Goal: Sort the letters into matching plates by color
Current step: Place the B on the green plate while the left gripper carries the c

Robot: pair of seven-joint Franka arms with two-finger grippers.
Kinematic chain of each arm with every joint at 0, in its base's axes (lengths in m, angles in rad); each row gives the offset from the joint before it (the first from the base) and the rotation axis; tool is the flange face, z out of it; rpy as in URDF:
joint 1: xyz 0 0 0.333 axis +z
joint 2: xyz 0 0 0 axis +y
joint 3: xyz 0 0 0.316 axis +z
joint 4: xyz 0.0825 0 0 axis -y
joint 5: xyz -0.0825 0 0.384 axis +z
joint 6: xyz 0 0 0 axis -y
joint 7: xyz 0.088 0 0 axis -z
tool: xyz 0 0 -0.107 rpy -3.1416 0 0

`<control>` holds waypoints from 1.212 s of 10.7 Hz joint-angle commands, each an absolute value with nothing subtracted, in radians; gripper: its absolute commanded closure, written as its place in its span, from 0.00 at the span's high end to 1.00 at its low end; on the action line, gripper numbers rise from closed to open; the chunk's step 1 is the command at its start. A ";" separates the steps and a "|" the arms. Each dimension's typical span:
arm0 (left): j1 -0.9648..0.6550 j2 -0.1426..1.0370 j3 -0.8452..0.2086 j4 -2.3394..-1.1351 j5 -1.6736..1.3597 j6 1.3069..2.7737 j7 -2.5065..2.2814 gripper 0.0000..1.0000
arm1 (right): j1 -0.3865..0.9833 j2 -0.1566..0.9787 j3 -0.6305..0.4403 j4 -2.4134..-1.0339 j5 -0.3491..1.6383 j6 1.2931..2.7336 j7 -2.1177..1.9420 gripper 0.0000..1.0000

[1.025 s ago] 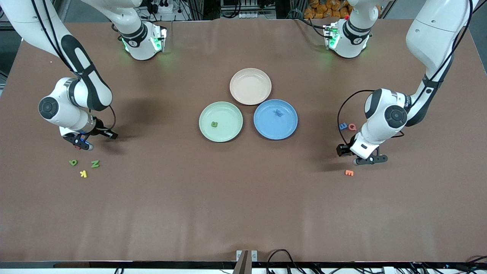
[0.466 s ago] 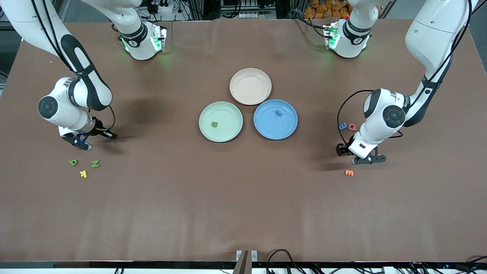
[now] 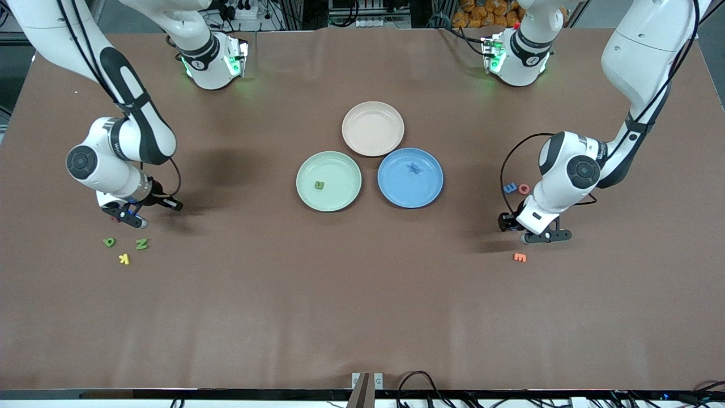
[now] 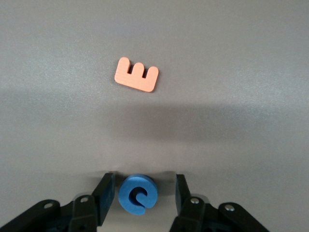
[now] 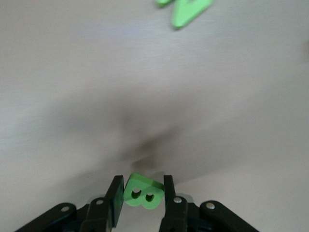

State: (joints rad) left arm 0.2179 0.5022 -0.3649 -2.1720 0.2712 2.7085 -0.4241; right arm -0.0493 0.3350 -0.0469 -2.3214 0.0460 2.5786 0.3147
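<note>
My left gripper (image 3: 541,237) (image 4: 145,178) is open low over the table at the left arm's end. A round blue letter (image 4: 138,194) lies between its jaws, against one finger with a gap to the other. An orange E (image 3: 519,257) (image 4: 137,75) lies nearer to the front camera. My right gripper (image 3: 129,218) (image 5: 143,180) is shut on a green letter B (image 5: 143,193), held tilted just above the table. The mint green plate (image 3: 341,194) holds one green letter (image 3: 320,184). The blue plate (image 3: 409,194) holds one blue letter (image 3: 414,167).
A blue 3 (image 3: 511,187) and a red Q (image 3: 524,188) lie beside the left arm's wrist. A green round letter (image 3: 109,242), a green N (image 3: 141,243) (image 5: 190,10) and a yellow K (image 3: 124,259) lie near the right gripper. A beige plate (image 3: 373,141) sits next to both plates.
My right gripper has moved a little toward the plates with the green B in it. My left gripper has stayed about where it was.
</note>
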 commanded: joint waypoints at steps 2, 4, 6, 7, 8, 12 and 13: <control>0.225 0.500 -0.368 -2.195 0.328 2.743 -0.434 0.55 | 0.137 0.267 -0.051 -2.326 0.230 2.536 0.382 0.24; 0.225 0.499 -0.368 -2.197 0.328 2.743 -0.434 0.48 | 0.265 0.255 -0.052 -2.309 0.267 2.508 0.501 0.24; 0.225 0.500 -0.368 -2.198 0.328 2.743 -0.436 0.36 | 0.380 0.255 -0.052 -2.283 0.267 2.496 0.631 0.24; 0.225 0.499 -0.368 -2.198 0.328 2.743 -0.437 0.27 | 0.429 0.258 -0.052 -2.270 0.268 2.490 0.688 0.24; 0.227 0.492 -0.370 -2.197 0.328 2.743 -0.439 0.14 | 0.478 0.264 -0.052 -2.255 0.268 2.482 0.739 0.24; 0.215 0.450 -0.383 -2.171 0.328 2.647 -0.509 0.03 | 0.615 0.345 -0.046 -2.081 0.267 2.343 0.937 0.24; 0.206 0.446 -0.394 -2.166 0.327 2.632 -0.534 0.03 | 0.636 0.371 -0.046 -2.044 0.267 2.329 0.960 0.24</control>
State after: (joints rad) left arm 0.2182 0.4919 -0.3726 -2.1710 0.2974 2.6989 -0.4542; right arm 0.5980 0.2898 -0.0408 -2.1633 0.2530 2.3928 0.8957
